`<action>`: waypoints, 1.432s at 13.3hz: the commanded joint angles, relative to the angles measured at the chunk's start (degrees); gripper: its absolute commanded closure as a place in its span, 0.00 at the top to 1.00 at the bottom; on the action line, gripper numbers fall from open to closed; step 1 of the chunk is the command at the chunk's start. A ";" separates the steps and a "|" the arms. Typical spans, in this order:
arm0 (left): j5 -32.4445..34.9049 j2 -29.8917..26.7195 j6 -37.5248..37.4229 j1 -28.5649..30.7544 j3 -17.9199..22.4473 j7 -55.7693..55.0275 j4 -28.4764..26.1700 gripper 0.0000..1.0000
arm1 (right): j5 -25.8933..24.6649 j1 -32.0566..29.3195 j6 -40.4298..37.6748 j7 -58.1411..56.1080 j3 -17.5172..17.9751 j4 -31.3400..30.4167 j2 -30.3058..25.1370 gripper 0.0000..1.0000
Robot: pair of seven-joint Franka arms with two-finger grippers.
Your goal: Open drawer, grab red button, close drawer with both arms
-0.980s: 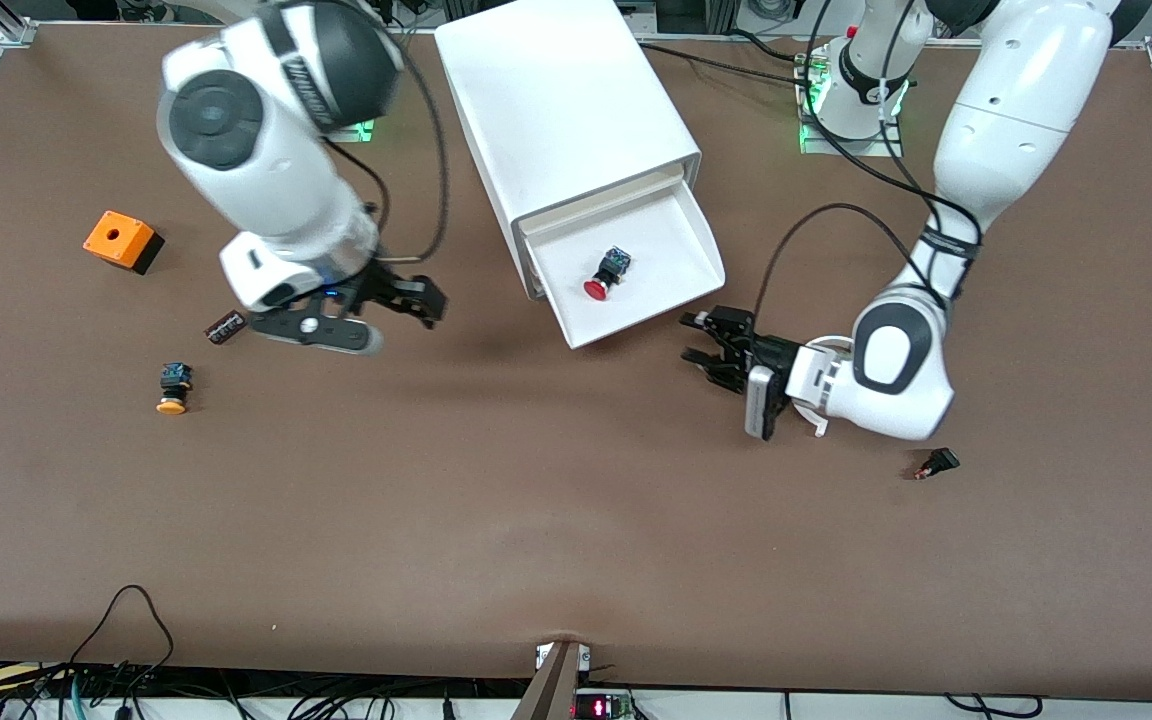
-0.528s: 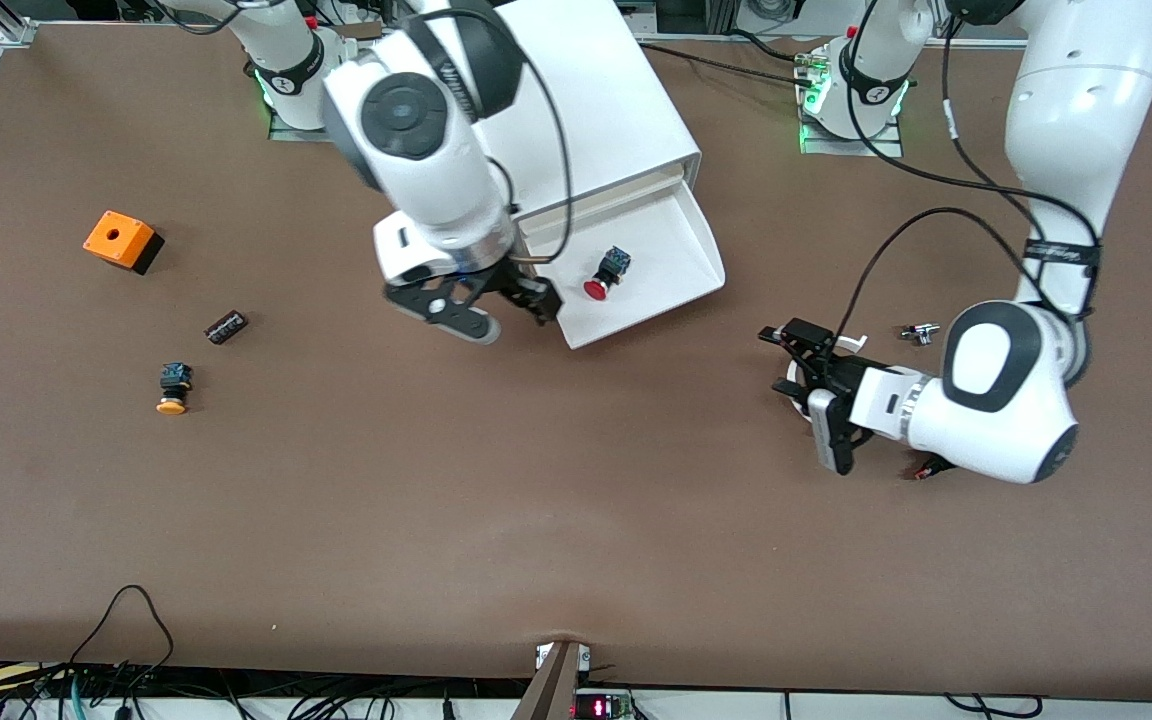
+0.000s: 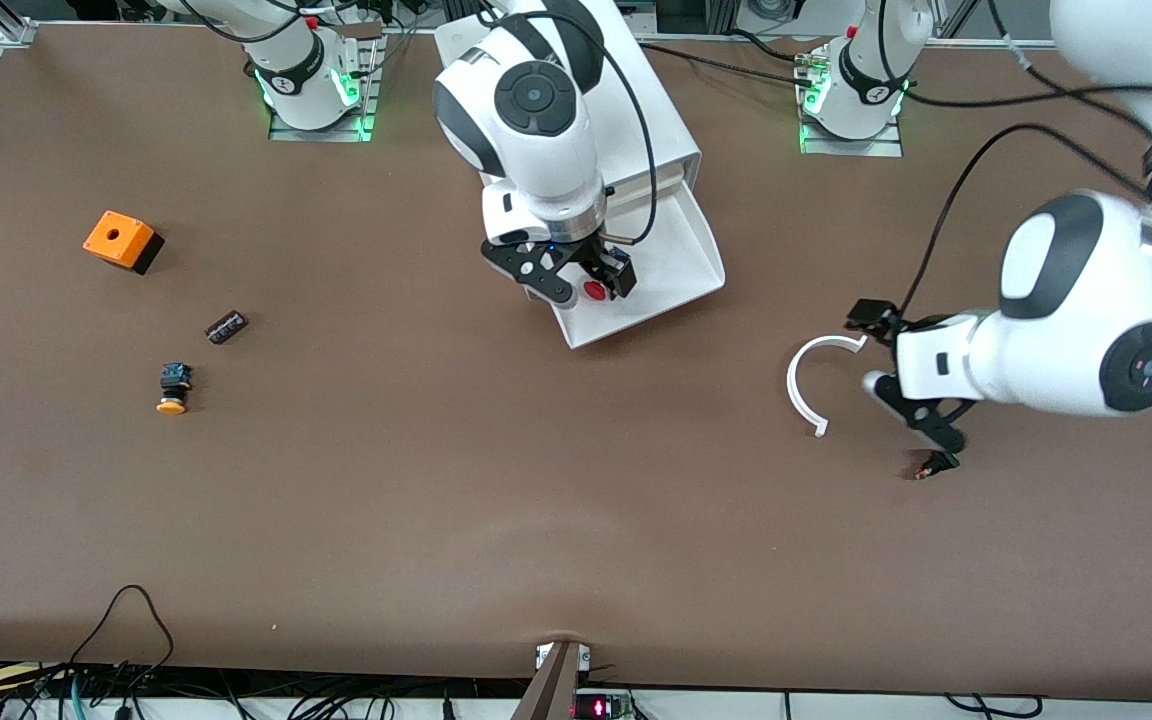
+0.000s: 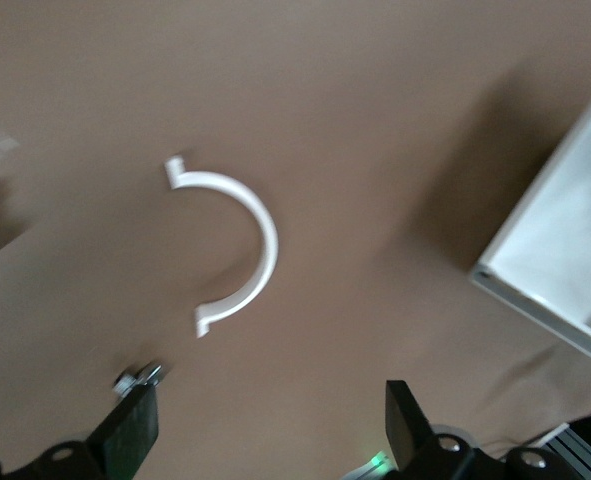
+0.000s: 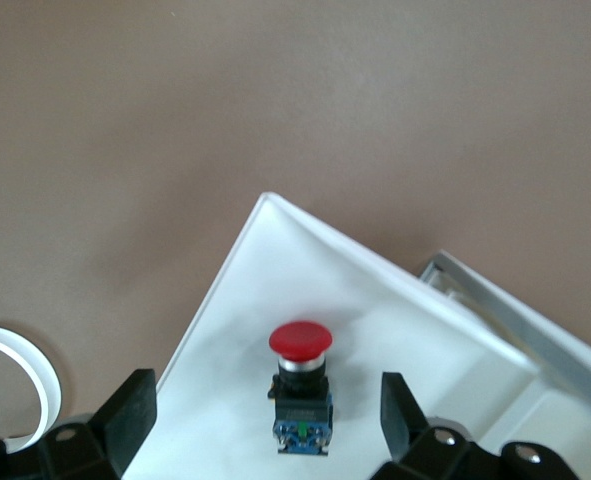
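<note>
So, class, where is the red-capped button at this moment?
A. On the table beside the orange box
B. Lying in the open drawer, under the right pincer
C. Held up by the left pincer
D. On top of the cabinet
B: the button lies in the pulled-out drawer, with the open right pincer over it.

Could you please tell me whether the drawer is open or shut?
Open: the drawer is pulled out of the cabinet, with the button lying inside.
</note>
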 commanded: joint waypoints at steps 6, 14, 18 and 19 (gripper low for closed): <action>5.44 -23.20 13.23 -2.09 9.59 -13.05 -14.91 1.00 | -0.23 1.37 0.47 6.00 1.72 1.23 5.03 0.98; 3.32 -30.19 20.84 -2.18 13.22 -17.29 -24.81 1.00 | -0.23 1.46 4.87 5.82 1.72 1.23 6.97 0.86; -0.97 -30.11 18.64 -2.18 13.13 -17.38 -25.07 1.00 | -0.32 1.55 6.00 5.82 1.72 1.15 7.50 0.73; -1.25 -29.67 18.64 -2.18 13.13 -17.47 -24.90 1.00 | -0.32 1.63 6.54 5.82 1.72 0.54 7.50 0.71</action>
